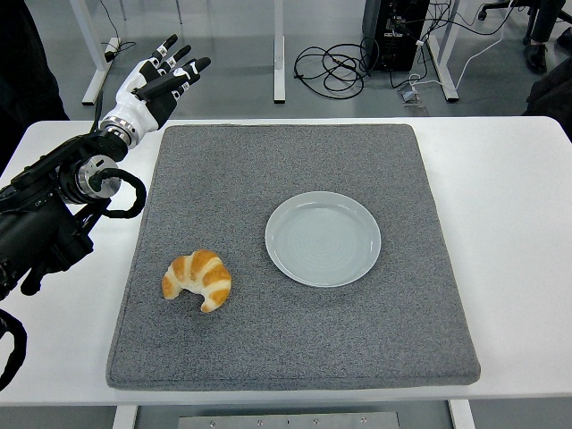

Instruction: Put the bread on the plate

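Note:
A golden croissant (pixel 197 280) lies on the grey mat (pixel 295 357), near its front left part. To its right, about mid-mat, sits an empty pale grey plate (pixel 323 238). My left hand (pixel 165 79) hovers over the mat's far left corner, fingers spread and holding nothing, well away from the croissant. The black left arm (pixel 54 214) reaches in from the left edge. No right arm shows.
The mat covers most of the white table (pixel 509 223). Beyond the far edge are table legs, a tangle of cables (pixel 335 67) on the floor and a dark computer case (pixel 393 31).

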You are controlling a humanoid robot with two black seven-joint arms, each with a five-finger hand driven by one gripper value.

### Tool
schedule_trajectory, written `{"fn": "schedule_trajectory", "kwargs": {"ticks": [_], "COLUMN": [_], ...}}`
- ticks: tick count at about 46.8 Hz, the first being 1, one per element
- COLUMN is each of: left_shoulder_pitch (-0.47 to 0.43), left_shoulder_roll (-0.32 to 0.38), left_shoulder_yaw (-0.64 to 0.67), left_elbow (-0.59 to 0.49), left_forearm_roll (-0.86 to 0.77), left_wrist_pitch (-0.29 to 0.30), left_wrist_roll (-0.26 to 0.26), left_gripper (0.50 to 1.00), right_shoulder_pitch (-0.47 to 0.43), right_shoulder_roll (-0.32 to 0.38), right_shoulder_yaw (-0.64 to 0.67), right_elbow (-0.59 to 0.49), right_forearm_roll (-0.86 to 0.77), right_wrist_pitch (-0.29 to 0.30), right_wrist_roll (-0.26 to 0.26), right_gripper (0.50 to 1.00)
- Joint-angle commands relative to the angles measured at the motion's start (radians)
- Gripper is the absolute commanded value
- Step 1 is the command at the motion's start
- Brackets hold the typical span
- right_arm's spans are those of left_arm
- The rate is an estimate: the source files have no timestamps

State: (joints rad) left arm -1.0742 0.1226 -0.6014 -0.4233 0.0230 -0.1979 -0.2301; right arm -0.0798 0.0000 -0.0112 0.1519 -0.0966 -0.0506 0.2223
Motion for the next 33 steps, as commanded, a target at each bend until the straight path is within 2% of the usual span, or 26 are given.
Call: {"fn": "schedule_trajectory", "kwargs": {"ticks": [1, 23, 26, 33], "left_shoulder_pitch": [0.002, 0.002, 0.0, 0.007], "left_shoulder_roll": [0.002, 0.005, 0.025, 0.12], "left_shoulder_yaw": [0.002, 0.005, 0.006, 0.041], "left_elbow": [0.0, -0.021, -0.063, -0.196], "left_forearm_roll": [0.001, 0.003, 0.005, 0.006], "left_wrist_pitch": [0.0, 0.0, 0.002, 0.012], "left_wrist_roll": [-0.003, 0.011, 0.012, 0.012], "left_gripper": [0.977, 0.977, 0.977, 0.977], "right_shoulder_pitch": [0.0, 0.0, 0.0, 0.0], "right_shoulder_roll": [0.0, 0.0, 0.0, 0.0], "right_shoulder_yaw": [0.0, 0.0, 0.0, 0.0], "right_elbow": [0.0, 0.0, 0.0, 0.0], "right_forearm_roll": [0.0, 0.0, 0.0, 0.0], "right_wrist_pitch": [0.0, 0.0, 0.0, 0.0], "right_wrist_roll": [0.0, 0.0, 0.0, 0.0], "right_gripper": [1.0, 1.0, 1.0, 1.0]}}
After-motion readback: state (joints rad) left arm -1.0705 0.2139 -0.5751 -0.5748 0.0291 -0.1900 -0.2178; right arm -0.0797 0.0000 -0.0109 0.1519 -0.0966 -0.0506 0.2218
